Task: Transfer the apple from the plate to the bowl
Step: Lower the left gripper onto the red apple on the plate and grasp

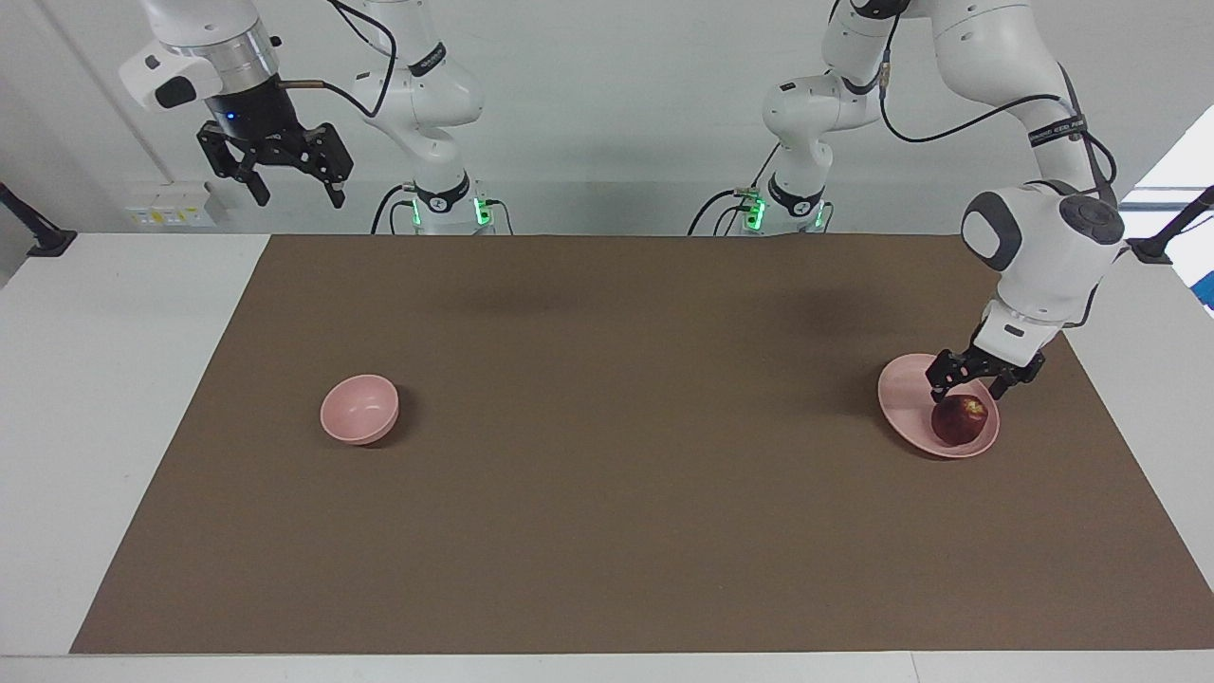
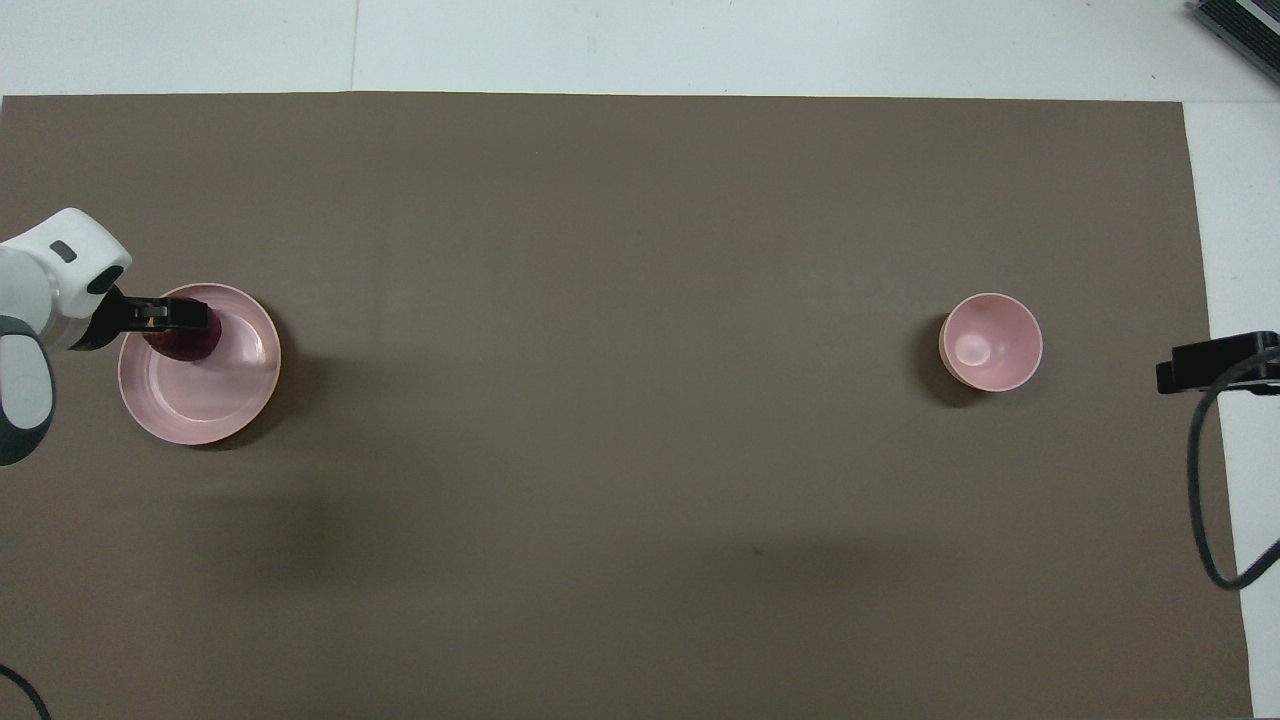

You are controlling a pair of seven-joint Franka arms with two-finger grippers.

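The dark red apple (image 1: 960, 420) lies on the pale pink plate (image 1: 908, 394) toward the left arm's end of the table. My left gripper (image 1: 967, 389) is low over the plate, open, with its fingers straddling the top of the apple. In the overhead view the left gripper (image 2: 192, 316) covers part of the apple (image 2: 185, 342) on the plate (image 2: 215, 400). The small pink bowl (image 1: 358, 408) stands empty toward the right arm's end and also shows in the overhead view (image 2: 990, 342). My right gripper (image 1: 285, 180) waits open, raised high above the right arm's end of the table.
A brown mat (image 1: 607, 531) covers most of the white table. A black cable (image 2: 1200, 480) and the right arm's dark tip (image 2: 1215, 362) show at the edge of the overhead view. A dark object (image 2: 1240, 25) lies at the table's corner farthest from the robots.
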